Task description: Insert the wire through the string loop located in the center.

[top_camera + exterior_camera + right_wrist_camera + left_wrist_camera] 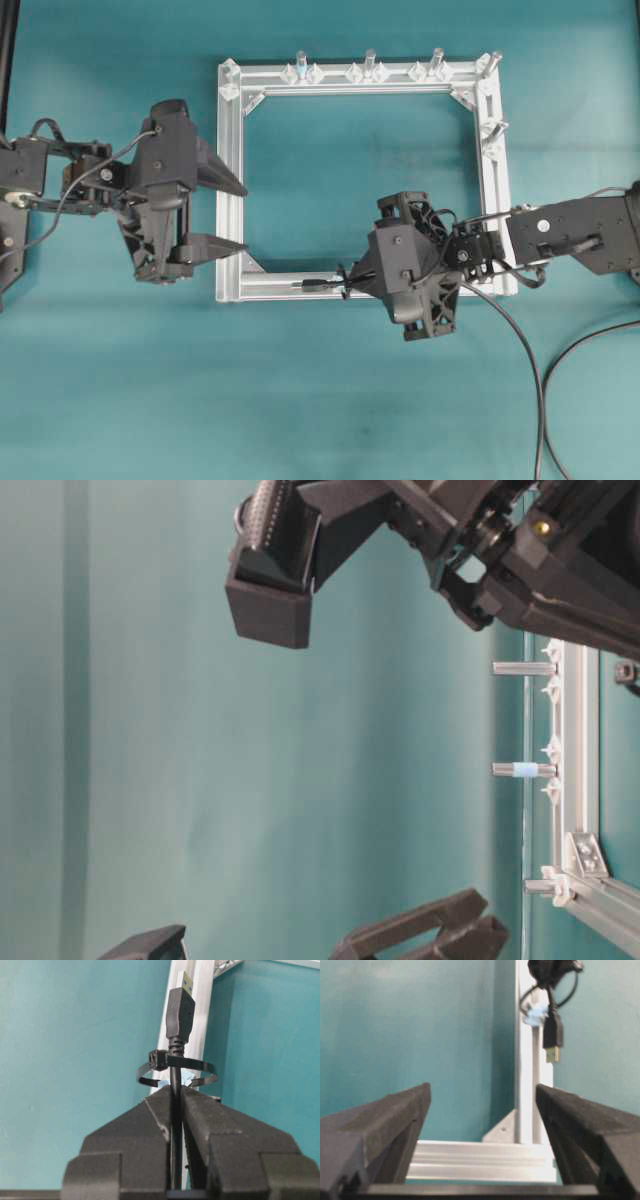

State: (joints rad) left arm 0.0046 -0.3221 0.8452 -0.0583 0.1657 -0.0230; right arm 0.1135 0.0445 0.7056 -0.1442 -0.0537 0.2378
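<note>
My right gripper (350, 281) is over the silver frame's near bar (280, 288) and is shut on the wire. In the right wrist view its jaws (176, 1089) pinch the black cable just behind the plug (180, 1010), which points away along the bar. The string loop (200, 1066), a thin black ring with a light-blue bit (188, 1078), circles the cable just beyond the fingertips, and the plug stands past it. The left wrist view shows the gold-tipped plug (552, 1035) hanging toward my left gripper (483, 1091). That gripper (243, 215) is open and empty at the frame's left bar.
The square silver frame (231, 150) lies on the teal table, with several upright posts (369, 62) along its far bar and right corner. Corner brackets (252, 101) sit inside it. Black cables (540, 400) trail off the right arm to the front right.
</note>
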